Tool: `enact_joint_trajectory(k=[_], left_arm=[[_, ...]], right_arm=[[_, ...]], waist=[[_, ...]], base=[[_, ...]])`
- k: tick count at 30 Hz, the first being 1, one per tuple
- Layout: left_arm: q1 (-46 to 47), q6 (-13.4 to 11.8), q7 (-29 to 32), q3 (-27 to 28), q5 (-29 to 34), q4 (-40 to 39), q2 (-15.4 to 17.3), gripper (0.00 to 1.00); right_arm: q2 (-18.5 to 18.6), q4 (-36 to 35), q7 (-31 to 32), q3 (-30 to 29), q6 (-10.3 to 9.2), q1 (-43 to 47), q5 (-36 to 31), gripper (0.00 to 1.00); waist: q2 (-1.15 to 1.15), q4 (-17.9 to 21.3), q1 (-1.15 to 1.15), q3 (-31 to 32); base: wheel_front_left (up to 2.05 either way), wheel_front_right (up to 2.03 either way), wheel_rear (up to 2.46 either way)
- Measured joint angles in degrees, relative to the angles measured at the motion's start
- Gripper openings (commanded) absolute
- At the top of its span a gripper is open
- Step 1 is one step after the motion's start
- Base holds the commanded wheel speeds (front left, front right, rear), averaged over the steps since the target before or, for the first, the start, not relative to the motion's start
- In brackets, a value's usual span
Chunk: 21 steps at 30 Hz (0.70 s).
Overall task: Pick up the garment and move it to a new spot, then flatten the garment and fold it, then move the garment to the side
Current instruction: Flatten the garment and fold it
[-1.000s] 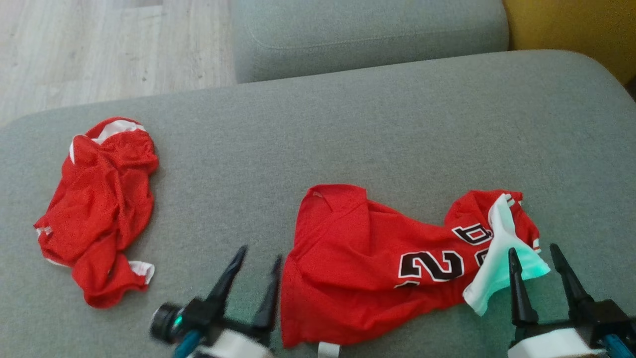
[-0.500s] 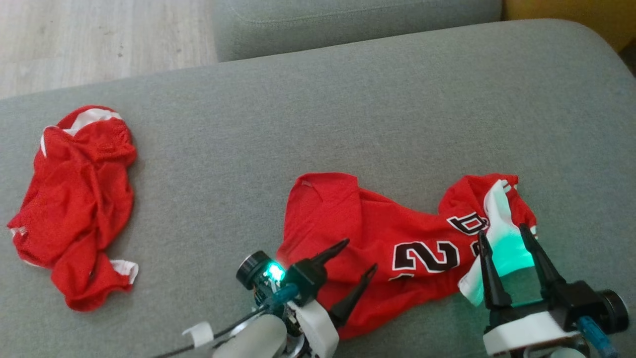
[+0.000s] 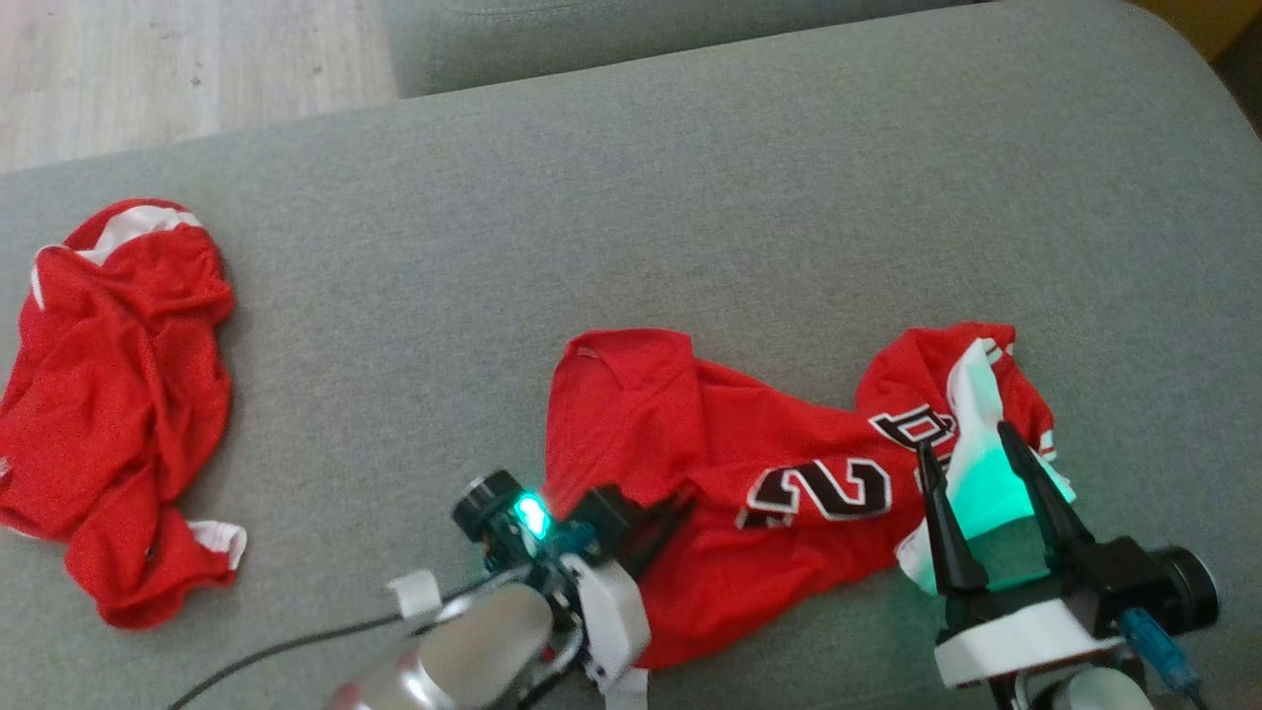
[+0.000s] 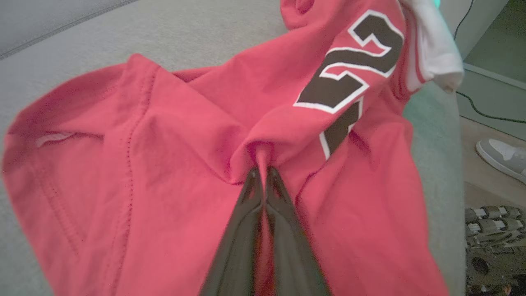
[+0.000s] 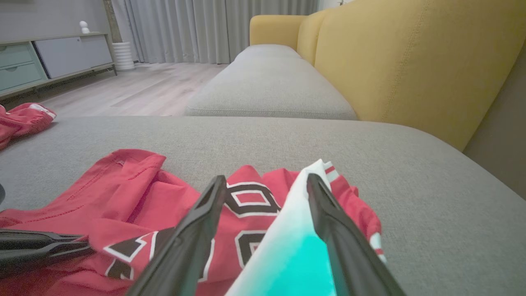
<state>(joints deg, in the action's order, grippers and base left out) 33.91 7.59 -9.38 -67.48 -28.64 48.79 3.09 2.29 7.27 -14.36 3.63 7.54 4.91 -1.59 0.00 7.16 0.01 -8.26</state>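
The garment (image 3: pixel 690 434) is a crumpled red jersey with black numbers and a white part, lying on the grey sofa cushion (image 3: pixel 690 197). My left gripper (image 3: pixel 678 505) lies over its near left part. In the left wrist view the left gripper (image 4: pixel 262 170) is shut, pinching up a small ridge of the red garment (image 4: pixel 164 135). My right gripper (image 3: pixel 963 441) stands open at the garment's right end, its fingers on either side of the white part (image 3: pixel 976 394), lit green. The right wrist view has the right gripper (image 5: pixel 266 179) open over the white fabric (image 5: pixel 296 230).
A second crumpled red garment (image 3: pixel 108 394) lies at the cushion's left edge. Wooden floor (image 3: pixel 148 69) lies beyond the far left. A yellow sofa back (image 5: pixel 390 61) rises to the right. A person's shoe (image 4: pixel 501 158) rests on the floor beside the sofa.
The head camera has tilted down. My left gripper swung right onto the garment and closed on a fold of it. My right gripper moved a little left over the white part, still open.
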Motion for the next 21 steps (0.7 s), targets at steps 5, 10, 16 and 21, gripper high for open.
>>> enact_joint_trajectory(k=[5,10,16,21], left_arm=[[3.0,-1.87,-3.1,4.11,-3.68,5.01,-0.31,0.0],[8.11,-7.01,-4.79,10.56,-5.57,8.38,0.09,0.0],[10.59,-11.99,-4.9,16.45,-6.33,11.16,2.76,0.0],[10.69,-15.86,-4.9,21.19,-7.36,13.23,4.53,0.0]], right_arm=[[0.01,0.02,0.0,0.53,0.0,-1.28,0.02,1.0],[0.01,0.01,0.0,0.35,0.0,-1.53,0.09,1.0],[0.01,0.12,0.0,0.27,0.0,-2.02,0.08,1.0],[0.02,0.58,0.0,0.26,0.0,-2.13,0.0,1.0]], waist=[[0.0,0.74,0.0,-0.94],[0.0,0.87,0.0,-1.52],[0.0,1.32,0.0,-1.74],[0.0,1.98,0.0,-1.84]], base=[[0.0,0.0,0.0],[0.0,0.0,0.0],[0.0,0.0,0.0],[0.0,0.0,0.0]])
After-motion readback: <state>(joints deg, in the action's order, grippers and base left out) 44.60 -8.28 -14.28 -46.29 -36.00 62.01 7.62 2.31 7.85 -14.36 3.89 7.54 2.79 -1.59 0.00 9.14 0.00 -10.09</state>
